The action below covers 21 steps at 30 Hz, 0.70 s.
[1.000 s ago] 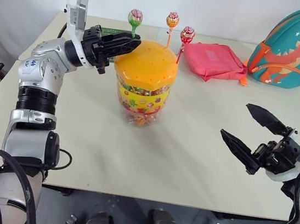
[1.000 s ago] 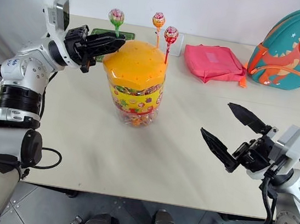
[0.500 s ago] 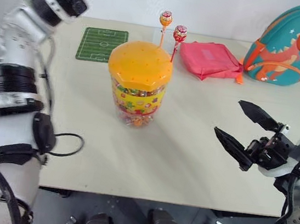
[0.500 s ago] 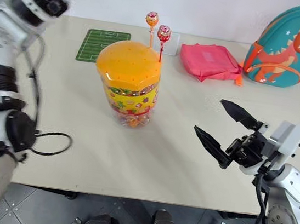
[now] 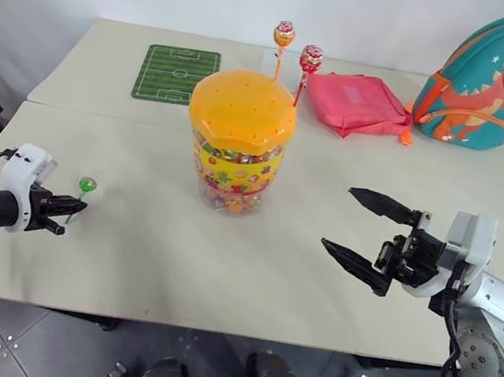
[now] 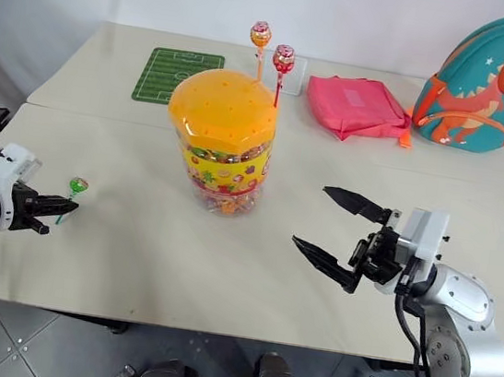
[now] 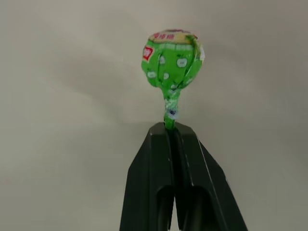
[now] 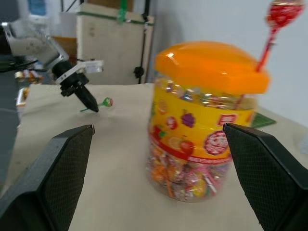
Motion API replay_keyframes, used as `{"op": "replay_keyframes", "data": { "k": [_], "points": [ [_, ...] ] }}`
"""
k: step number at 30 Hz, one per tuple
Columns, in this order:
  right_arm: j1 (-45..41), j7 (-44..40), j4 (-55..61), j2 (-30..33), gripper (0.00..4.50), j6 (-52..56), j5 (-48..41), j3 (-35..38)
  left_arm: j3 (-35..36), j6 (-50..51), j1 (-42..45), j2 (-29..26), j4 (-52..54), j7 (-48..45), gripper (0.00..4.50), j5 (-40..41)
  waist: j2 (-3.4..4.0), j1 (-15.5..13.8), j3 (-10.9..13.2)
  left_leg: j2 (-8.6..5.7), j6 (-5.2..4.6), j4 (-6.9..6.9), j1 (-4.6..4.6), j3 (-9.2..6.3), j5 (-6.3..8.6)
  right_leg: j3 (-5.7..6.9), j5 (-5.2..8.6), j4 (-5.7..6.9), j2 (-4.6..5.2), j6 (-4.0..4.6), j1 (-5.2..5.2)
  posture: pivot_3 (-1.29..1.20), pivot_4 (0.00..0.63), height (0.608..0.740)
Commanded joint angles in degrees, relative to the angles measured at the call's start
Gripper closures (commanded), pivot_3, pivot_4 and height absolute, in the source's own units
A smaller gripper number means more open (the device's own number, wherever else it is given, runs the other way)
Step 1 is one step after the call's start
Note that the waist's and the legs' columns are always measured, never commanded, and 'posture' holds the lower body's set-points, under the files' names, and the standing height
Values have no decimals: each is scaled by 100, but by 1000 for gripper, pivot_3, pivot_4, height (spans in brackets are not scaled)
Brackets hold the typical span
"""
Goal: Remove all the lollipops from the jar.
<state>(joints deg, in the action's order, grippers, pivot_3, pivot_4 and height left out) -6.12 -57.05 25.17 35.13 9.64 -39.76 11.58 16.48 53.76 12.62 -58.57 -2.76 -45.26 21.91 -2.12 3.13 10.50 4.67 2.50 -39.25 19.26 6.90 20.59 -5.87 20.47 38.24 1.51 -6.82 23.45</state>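
From my head, my left arm reaches in low from the table's (image 5: 131, 256) near left edge, forearm almost level, and my left gripper (image 5: 76, 205) points toward the middle with its jaws pressed together on the stick of the green lollipop (image 5: 88, 185). The candy head stands just past my fingertips, above the tabletop. The jar (image 5: 240, 140) sits mid-table with its orange lid on; the orange lollipop (image 5: 283, 35) and the red lollipop (image 5: 311, 59) rise from the lid's far side (sticks upright, the red one leaning a little). My right arm comes in from the right, wrist turned inward, and my right gripper (image 5: 354, 228) hangs above the table with jaws spread wide, aimed left toward the jar but well apart from it. Behind lie a green mat (image 5: 176, 74), a pink pouch (image 5: 356, 102) and a backpack (image 5: 489, 80).

From my left wrist, my two fingers (image 7: 154, 183) meet around the stick, the green head above them.

From my right wrist, my spread fingers (image 8: 53, 178) frame the jar, the red lollipop over its lid, and the left gripper with its green lollipop beyond.
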Motion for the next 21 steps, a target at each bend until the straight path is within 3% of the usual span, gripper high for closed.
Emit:
{"op": "replay_keyframes", "data": {
  "k": [1, 7, 11, 12, 16, 19, 21],
  "points": [
    [1, 179, 95, 4, 0, -41, 83, 86, 173, 53, -207, 53, 215, 217, 4259, -59, 2, -6, 1, -8, -2, 1, -1, 1, -1, -2, 0, -2, 0, 0, 0, 0, 150, 740],
    [-8, 424, 184, 66, 0, 219, 57, 87, 453, -119, -140, 29, 140, -8, 2673, 187, 4, 0, 2, -15, -1, 8, 1, 4, -1, 2, 0, -7, -8, 1, 3, 0, 150, 740],
    [-231, 567, 187, 151, 0, 464, 1, 96, 839, -581, -317, -178, 160, -1003, 1557, 610, 3, 7, 2, -16, -1, 9, 8, 5, -1, 5, 0, -14, -6, 1, 9, 0, 150, 740],
    [-355, 707, 207, 189, 0, 680, -88, 101, 950, -1217, -488, -268, 98, -1435, 1311, 530, 3, 31, 2, -15, -1, 9, 9, 6, 0, 6, 0, -16, -5, 1, 9, 0, 150, 740],
    [-1051, 1358, 141, 166, 0, 1529, -637, 172, 1801, -2308, -171, -201, -329, -2101, 1311, 944, 6, 56, 4, -5, 4, 13, 7, 16, 3, 10, 0, -21, -5, 9, 20, 0, 150, 740],
    [-1775, 1819, -29, 29, 0, 1949, -836, 61, 1911, -2694, 570, 308, -17, -1904, 1311, 1446, 9, 13, 6, -3, 4, 12, 12, 36, 3, 26, 3, -24, -6, 17, 16, 0, 150, 740],
    [-2407, 2395, -277, -100, 0, 2355, -687, -121, 1810, -2665, 1121, 741, 292, -1541, 953, 1789, 12, -8, 7, -8, 2, 6, 17, 34, 3, 34, 2, -25, 0, 16, 13, 0, 150, 740]
  ]
}}
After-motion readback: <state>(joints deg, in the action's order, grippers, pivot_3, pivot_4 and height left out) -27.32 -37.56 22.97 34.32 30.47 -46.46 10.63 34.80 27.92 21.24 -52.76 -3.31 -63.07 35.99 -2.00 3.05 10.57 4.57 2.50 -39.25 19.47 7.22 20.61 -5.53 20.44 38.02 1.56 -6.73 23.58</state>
